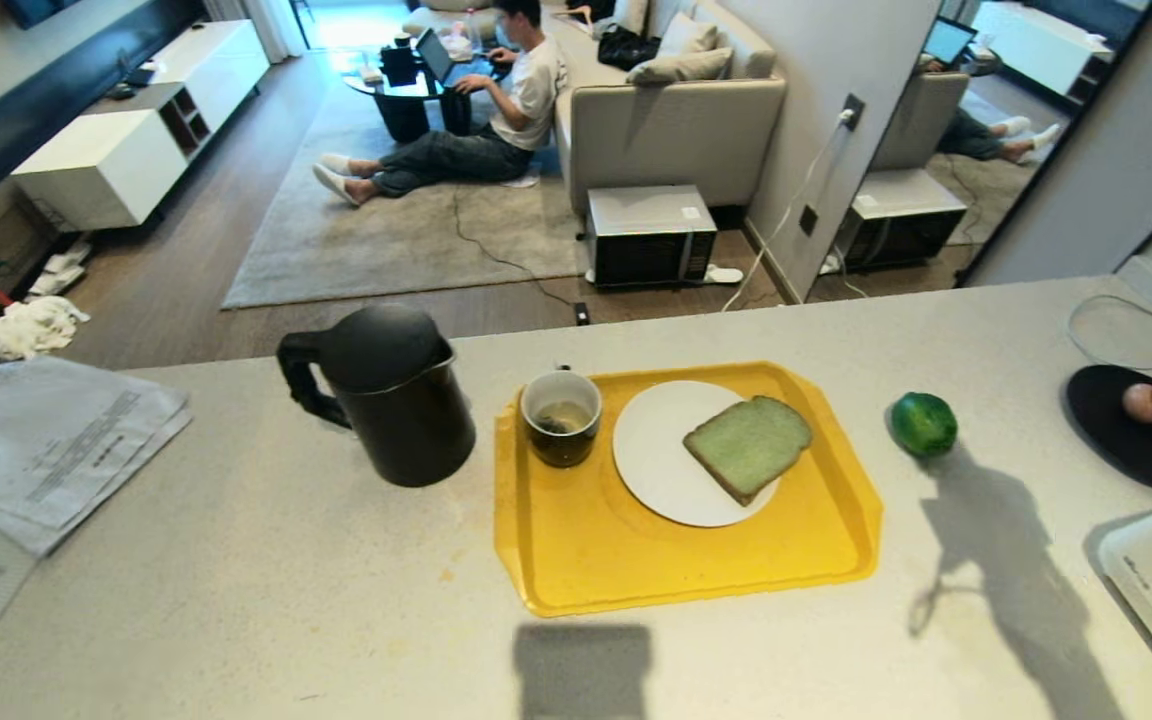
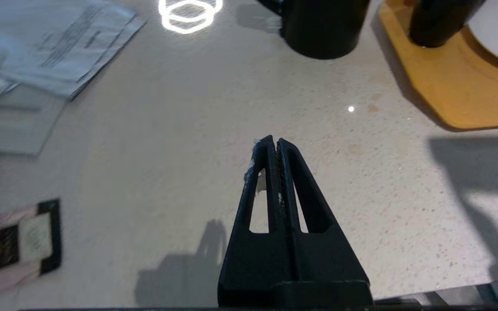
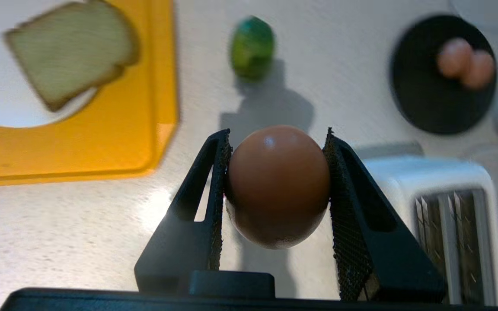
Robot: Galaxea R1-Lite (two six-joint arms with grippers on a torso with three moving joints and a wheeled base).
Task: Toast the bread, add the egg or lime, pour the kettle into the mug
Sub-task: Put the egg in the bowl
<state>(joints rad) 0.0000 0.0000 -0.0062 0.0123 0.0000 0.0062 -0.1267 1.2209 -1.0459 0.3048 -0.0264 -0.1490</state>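
Right wrist view: the right gripper (image 3: 277,138) holds the egg (image 3: 277,185) between its 2 mesh-padded fingers (image 3: 216,181), clamped across its widest part, above bare counter (image 3: 80,224) between the yellow tray (image 3: 102,142) and a white toaster (image 3: 448,203). An egg is light, smooth and brittle, so I judge a gentle squeeze at this broad middle safest; harder pressure could crack the shell, and the glossy surface may slip if tilted.

Head view: the bread (image 1: 747,446) lies on a white plate (image 1: 651,450) on the tray, with the mug (image 1: 561,417) in the tray's corner beside the plate. The kettle (image 1: 386,392) stands just off the tray, next to the mug. The lime (image 1: 923,424) sits on the counter, apart from the tray. 2 more eggs (image 3: 465,63) rest on a black dish (image 3: 422,99).

Left wrist view: the left gripper (image 2: 277,142) hangs over bare counter, fingers pressed together on nothing.
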